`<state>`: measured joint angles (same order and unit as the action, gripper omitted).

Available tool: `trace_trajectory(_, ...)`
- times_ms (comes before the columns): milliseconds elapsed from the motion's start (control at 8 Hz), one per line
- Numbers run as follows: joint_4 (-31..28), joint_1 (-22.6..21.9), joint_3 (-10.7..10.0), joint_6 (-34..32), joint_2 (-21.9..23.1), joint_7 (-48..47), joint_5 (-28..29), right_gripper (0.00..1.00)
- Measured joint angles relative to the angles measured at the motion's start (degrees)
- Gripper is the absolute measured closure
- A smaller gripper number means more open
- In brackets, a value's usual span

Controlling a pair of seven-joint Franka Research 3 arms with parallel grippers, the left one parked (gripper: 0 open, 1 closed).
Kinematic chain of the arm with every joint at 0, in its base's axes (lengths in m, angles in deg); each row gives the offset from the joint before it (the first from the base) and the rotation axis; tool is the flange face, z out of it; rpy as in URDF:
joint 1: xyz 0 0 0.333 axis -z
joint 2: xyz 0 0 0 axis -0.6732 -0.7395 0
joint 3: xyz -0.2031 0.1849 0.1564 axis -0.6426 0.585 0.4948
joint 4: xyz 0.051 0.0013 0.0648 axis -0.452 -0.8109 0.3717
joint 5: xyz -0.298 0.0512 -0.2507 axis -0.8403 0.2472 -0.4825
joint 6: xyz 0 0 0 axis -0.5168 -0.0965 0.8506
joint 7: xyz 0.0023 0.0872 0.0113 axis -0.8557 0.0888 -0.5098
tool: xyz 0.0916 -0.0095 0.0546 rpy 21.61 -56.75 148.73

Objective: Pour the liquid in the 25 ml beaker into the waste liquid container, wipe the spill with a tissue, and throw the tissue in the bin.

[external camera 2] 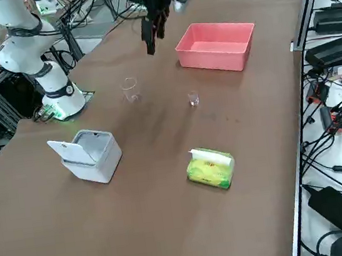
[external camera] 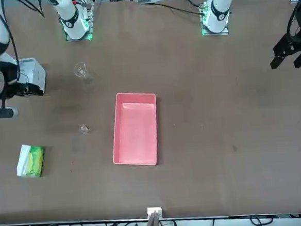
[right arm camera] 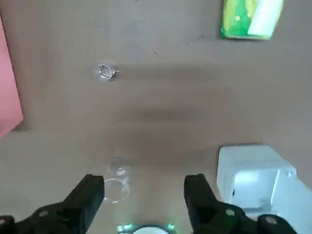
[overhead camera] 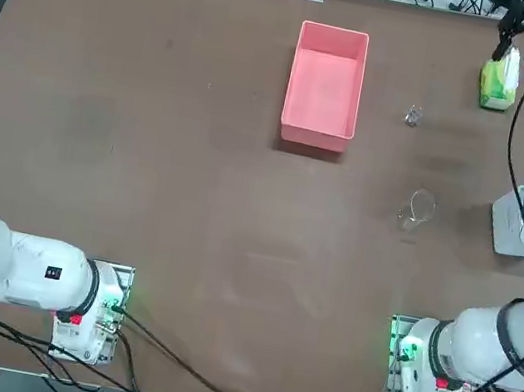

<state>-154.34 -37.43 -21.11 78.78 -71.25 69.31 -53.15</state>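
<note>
My right gripper (right arm camera: 145,180) hangs at the front view's left, fingers spread wide and empty. The 25 ml beaker (overhead camera: 413,116), upper right in the top view, looks light, slippery, fragile; I'd pinch its sides gently.

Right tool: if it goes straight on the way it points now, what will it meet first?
The right tool hangs open above the table, pointing down. It would probably meet bare tabletop first; the larger beaker looks close to that line, but depth is unclear.
</note>
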Motion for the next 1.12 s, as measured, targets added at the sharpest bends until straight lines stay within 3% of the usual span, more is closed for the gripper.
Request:
trace_trajectory(375, -6.2, 2.3, -0.1, 8.9, -0.1, 15.3, 0.0, 0.00)
trace_trajectory(750, -9.6, 4.8, -0.1, 14.7, 0.0, 38.2, 0.3, 0.00)
trace_trajectory(1125, -12.3, 8.8, -0.2, 17.5, -0.1, 63.3, 7.4, 0.00)
